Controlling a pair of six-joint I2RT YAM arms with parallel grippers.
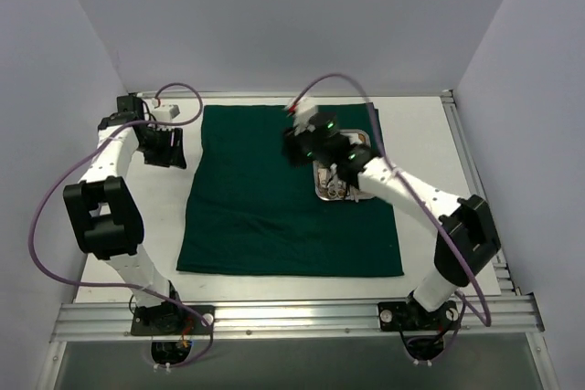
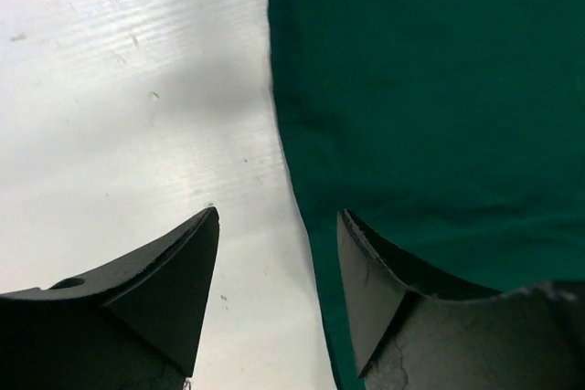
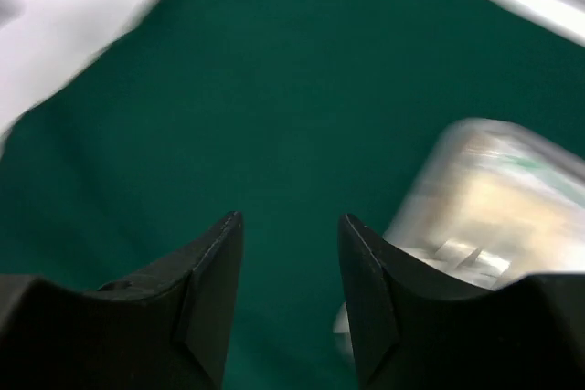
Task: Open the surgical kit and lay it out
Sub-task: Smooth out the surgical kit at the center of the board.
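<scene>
Green cloth, dark and matte, lies spread flat over the middle of the white bench, a rough rectangle with soft creases and a slightly wavy left edge. On its right part, near the cloth's right edge, sits a shiny steel tray with rounded corners. The right arm hides part of it, and the pale things inside are too blurred to name.

The right gripper hangs over the cloth just beside the tray's left side, jaws partly apart with only green fabric showing between them; nothing is held. It does not touch the cloth.

The left gripper is over the cloth's left edge, toward the far left corner of the bench. Its jaws stand wide apart and empty, one of its fingers above bare bench and the other above the fabric. They are dark, wedge-shaped and dull, the right one chipped along its edge. The bench surface is smooth, faintly streaked and lightly speckled.
</scene>
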